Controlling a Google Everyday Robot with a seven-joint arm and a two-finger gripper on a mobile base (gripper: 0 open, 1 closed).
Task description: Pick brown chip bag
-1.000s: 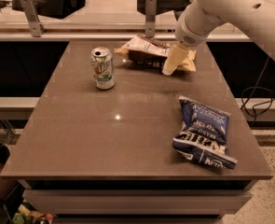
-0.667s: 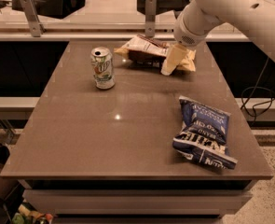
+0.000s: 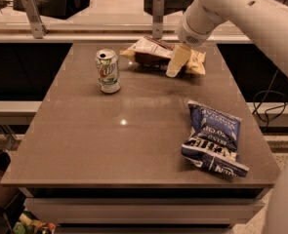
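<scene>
Three items on one table (image 3: 109,145): one brown chip bag (image 3: 148,52), one dark blue chip bag (image 3: 213,138), one can (image 3: 108,70). Brown chip bag lies flat by the far edge, right of centre. One gripper (image 3: 175,67) hovers above the table, in front of the bag's right part, brown middle on its left, cream end poking out on its right. Open, closed or gripping: can't tell. Can stands upright left of the bag, near but apart. Blue bag lies well apart, near the front right edge. Bare tabletop shows across the middle and front left.
</scene>
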